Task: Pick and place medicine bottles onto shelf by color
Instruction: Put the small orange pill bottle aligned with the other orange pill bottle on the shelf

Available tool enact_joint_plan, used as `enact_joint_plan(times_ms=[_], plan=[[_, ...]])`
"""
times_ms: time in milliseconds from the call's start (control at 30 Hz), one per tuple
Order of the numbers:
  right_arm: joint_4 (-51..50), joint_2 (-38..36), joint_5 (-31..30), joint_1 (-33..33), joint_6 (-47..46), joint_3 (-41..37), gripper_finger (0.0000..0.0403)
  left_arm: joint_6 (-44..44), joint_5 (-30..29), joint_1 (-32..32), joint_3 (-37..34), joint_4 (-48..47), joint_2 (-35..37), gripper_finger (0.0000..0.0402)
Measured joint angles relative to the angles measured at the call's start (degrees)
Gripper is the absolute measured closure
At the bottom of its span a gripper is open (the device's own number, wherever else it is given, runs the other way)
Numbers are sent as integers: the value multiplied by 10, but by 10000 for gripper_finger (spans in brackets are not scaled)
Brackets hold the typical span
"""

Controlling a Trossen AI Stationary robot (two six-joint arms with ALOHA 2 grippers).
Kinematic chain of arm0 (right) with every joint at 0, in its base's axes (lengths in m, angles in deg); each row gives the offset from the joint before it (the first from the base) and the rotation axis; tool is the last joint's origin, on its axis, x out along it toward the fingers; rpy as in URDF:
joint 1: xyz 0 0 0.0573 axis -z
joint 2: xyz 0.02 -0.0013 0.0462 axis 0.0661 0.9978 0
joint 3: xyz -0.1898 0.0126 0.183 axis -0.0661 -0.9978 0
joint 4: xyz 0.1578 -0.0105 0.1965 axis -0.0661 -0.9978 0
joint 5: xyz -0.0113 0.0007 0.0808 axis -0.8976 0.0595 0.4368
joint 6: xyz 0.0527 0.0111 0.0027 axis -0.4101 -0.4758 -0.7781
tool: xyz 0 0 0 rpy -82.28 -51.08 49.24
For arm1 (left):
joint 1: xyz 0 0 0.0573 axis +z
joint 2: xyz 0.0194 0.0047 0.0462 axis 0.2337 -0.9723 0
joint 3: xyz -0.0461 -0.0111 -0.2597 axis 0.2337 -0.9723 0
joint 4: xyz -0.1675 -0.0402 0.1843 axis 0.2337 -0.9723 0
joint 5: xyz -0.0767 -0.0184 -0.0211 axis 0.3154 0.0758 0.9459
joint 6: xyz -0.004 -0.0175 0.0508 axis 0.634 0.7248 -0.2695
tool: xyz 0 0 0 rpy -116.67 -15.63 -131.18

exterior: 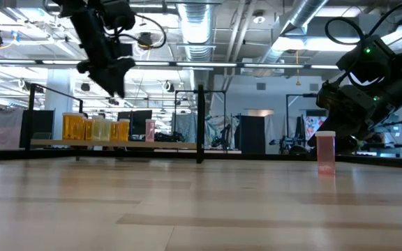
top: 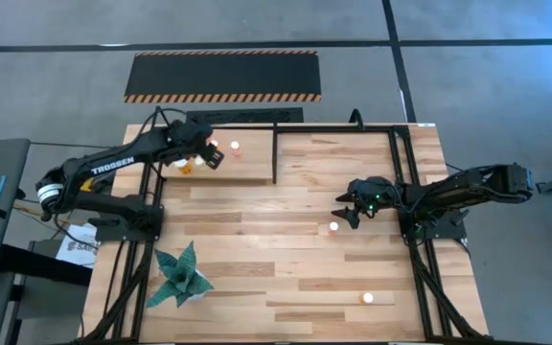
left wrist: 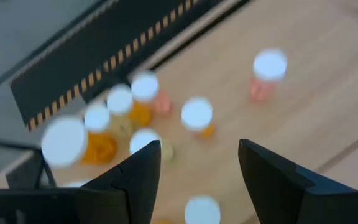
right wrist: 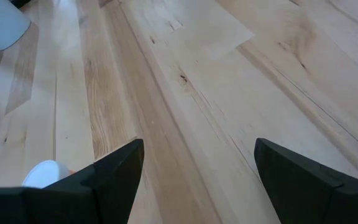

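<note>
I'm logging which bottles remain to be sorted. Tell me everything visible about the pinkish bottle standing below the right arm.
The pinkish bottle is a small cylinder with a translucent pink-red body and a white round cap, plastic by the look of it. It stands upright on the wooden tabletop, alone, right of the shelf's black post. The right pincer hangs open just above and beside it, not touching. Nothing else touches it but the table.
</note>
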Motion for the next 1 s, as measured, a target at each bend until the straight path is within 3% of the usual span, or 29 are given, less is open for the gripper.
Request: enact_joint_plan(times_ms=[267, 633, 1000], plan=[[0, 0, 0, 0, 0, 0, 76, -46, -2, 21, 45, 51, -41, 198], [0, 0, 0, 0, 0, 0, 76, -93, 67, 61, 137, 17, -160, 198], [0, 0, 0, 0, 0, 0, 76, -184, 83, 63, 148, -33, -175, 198]])
